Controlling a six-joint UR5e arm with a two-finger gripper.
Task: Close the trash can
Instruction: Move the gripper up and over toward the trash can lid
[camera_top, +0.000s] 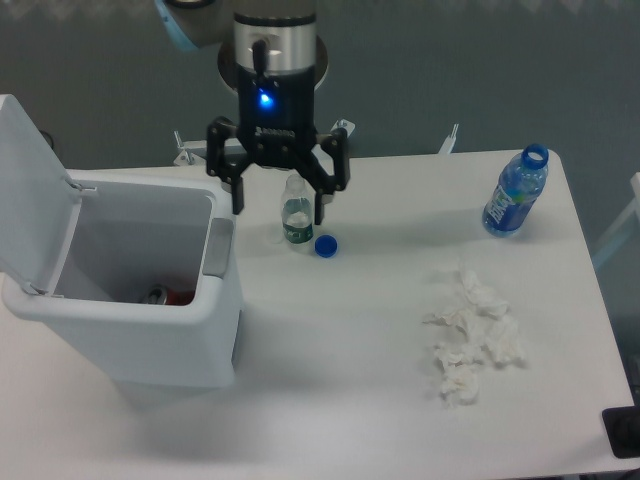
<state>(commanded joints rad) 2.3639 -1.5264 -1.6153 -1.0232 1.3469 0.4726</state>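
The large white plastic trash can (150, 300) sits at the table's left end, its hinged flat lid (28, 185) raised and leaning away to the left, the lid's top corner cut off by the frame edge. Its mouth faces up; its long axis cannot be judged surely from this angle. The grey latch tab (217, 248) lies on the right rim. Inside, something red and silvery shows at the bottom — too little visible to name. The black two-finger gripper (278, 205) hangs with fingers spread wide, holding nothing, above a small clear bottle (295, 213) standing beside a blue cap (325, 245). The arm's upper part is cropped.
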